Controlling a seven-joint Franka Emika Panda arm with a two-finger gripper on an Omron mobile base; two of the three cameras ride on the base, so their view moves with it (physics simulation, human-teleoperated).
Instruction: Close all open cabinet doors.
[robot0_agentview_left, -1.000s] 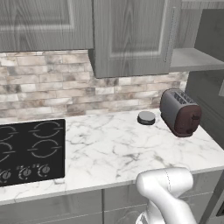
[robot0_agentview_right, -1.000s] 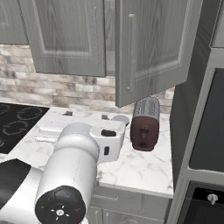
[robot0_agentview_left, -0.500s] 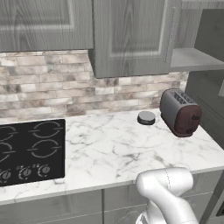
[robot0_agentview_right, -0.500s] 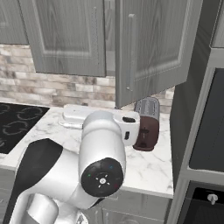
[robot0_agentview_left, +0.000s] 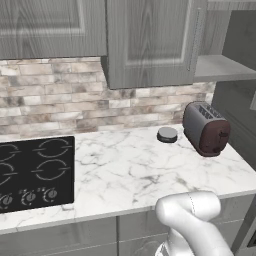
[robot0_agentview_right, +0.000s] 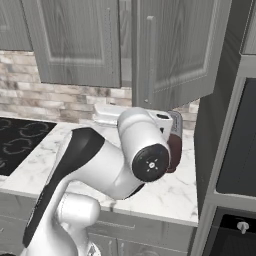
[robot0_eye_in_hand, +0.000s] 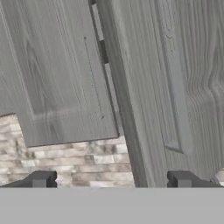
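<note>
1. Open wall cabinet, right end of the run: its shelf (robot0_agentview_left: 220, 67) is bare where it shows; interior otherwise hidden behind the door.
2. Claw (robot0_eye_in_hand: 111, 180): fingertips (robot0_eye_in_hand: 40, 179) spread wide apart, nothing between them, touching nothing. It points up at the cabinet fronts, brick backsplash (robot0_eye_in_hand: 74, 159) low in the hand view.
3. Left cabinet door (robot0_agentview_right: 75, 42): dark-grey wood grain, recessed frame, sits flush, looks closed.
4. Right cabinet door (robot0_agentview_right: 177, 47): same finish, slim vertical bar handle (robot0_agentview_right: 150, 57), swung out from the carcass over the bench (robot0_agentview_left: 125, 170), above the toaster (robot0_agentview_left: 206, 128).
5. Small round dark puck (robot0_agentview_left: 167, 134) on the bench just left of the toaster.
</note>
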